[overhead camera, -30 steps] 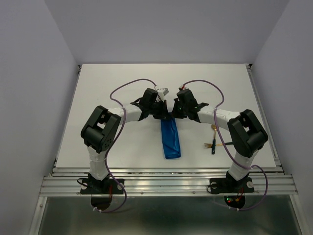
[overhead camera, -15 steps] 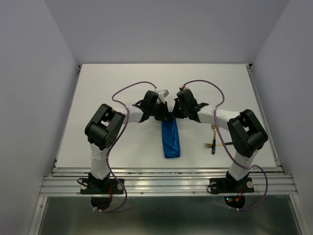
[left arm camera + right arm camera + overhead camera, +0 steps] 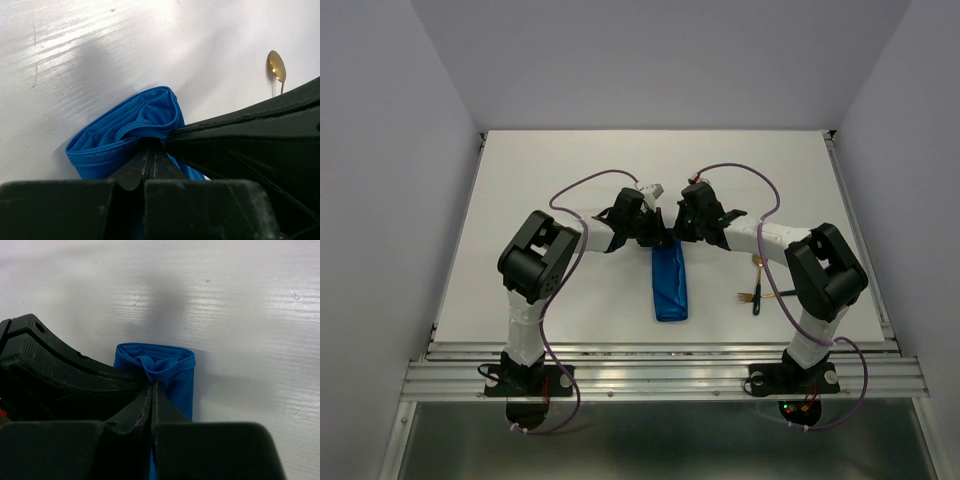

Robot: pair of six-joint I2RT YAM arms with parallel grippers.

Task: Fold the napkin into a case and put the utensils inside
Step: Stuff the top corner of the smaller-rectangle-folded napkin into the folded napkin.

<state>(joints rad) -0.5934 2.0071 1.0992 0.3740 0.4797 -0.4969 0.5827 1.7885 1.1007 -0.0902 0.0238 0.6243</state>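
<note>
The bright royal-blue soft cloth napkin [image 3: 669, 283] is already folded down to a narrow, flat strip, close to the shape of the case the task asks for. It lies near the middle of the white table [image 3: 570, 170], between the 2 arms, its length running from the front edge toward the back. Its body looks creased and uneven. In the wrist views the far end shows as a mouth of several stacked layers with a rolled rim and a small pucker drawn inward.

Both grippers meet at that far end. The left gripper [image 3: 151, 156] has its fingers pressed together with a fold of the blue cloth nipped between the tips. The right gripper [image 3: 153, 390] is likewise closed on a pinch of the rim from the other side.

The utensils are not yet in. The small gold-headed spoon with a thin dark green handle [image 3: 758, 263] and the matching fork [image 3: 751, 297] lie on the table to the right of the napkin, well apart from it and just beside the right arm. They appear to cross each other.

Judging from this, the folding is largely done. What remains is to settle or open the mouth and slide both utensils inside; 0 of 2 are placed.
</note>
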